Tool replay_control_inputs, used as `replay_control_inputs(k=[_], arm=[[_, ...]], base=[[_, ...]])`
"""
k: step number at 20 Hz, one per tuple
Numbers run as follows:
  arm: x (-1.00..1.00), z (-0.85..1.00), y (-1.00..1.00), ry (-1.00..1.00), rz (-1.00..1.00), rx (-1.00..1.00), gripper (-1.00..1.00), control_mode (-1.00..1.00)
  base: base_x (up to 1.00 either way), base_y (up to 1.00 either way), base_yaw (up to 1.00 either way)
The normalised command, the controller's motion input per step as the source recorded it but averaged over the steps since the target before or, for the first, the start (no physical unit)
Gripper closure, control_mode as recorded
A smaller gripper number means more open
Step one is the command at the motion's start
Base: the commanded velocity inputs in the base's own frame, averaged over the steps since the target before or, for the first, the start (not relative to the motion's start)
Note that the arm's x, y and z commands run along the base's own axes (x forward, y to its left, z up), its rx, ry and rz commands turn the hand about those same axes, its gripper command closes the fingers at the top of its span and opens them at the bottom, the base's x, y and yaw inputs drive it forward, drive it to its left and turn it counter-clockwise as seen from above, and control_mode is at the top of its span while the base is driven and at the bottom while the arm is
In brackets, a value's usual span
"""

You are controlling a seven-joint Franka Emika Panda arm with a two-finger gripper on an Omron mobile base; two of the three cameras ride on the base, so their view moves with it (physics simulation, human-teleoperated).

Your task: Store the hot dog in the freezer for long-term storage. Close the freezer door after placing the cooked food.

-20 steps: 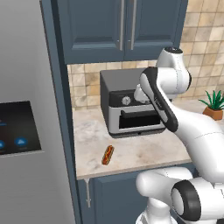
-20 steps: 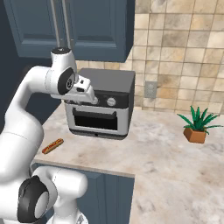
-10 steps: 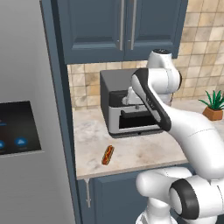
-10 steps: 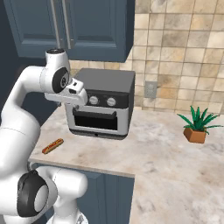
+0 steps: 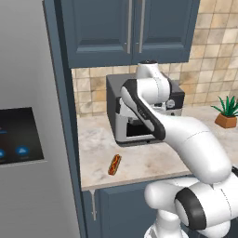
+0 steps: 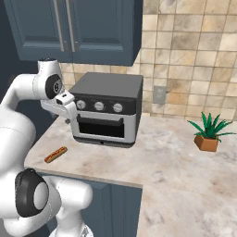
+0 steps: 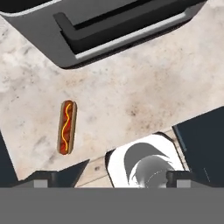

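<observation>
Lying on the marble surface (image 5: pixel 139 162) near its front edge in the left base view: hot dog (image 5: pixel 114 164), in front of the grey toaster oven (image 5: pixel 122 116); fridge door with dark touch screen (image 5: pixel 21 135) at left.

Right base view: hot dog (image 6: pixel 55 154) at front left, potted plant (image 6: pixel 208 134) far right.

Hand view: pincer (image 7: pixel 109 178) spread wide, empty, well above; hot dog (image 7: pixel 67 127) below, untouched.

The hot dog (image 5: pixel 114 164) lies on the counter (image 5: pixel 153 160) near its front edge, ahead and left of the toaster oven (image 6: pixel 108 109), apart from it. The oven stands back by the tiled wall (image 6: pixel 185 55), under the upper cabinets (image 5: pixel 130 30). A potted plant (image 6: pixel 208 132) sits far right. The fridge (image 5: pixel 28 153) stands left of the counter.
</observation>
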Motion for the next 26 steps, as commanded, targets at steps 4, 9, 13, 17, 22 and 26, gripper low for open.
replay_control_inputs(k=[4, 9, 13, 17, 22, 26], arm=[[-0.02, -0.22, 0.24, 0.17, -0.12, 0.02, -1.00, -1.00], [0.00, -0.29, 0.27, 0.16, 0.00, 0.00, -1.00, -1.00], [0.00, -0.43, 0.47, -0.02, 0.00, 0.00, -1.00, -1.00], [0.02, -0.50, 0.42, -0.10, 0.00, 0.00, -1.00, -1.00], [0.21, -0.61, 0.26, -0.06, 0.00, 0.00, -1.00, -1.00], [0.16, -0.50, 0.20, -0.06, 0.00, 0.00, -1.00, -1.00]], base=[[0.00, 0.00, 0.00], [0.00, 0.00, 0.00], [0.00, 0.00, 0.00], [0.00, 0.00, 0.00], [0.00, 0.00, 0.00], [0.00, 0.00, 0.00]])
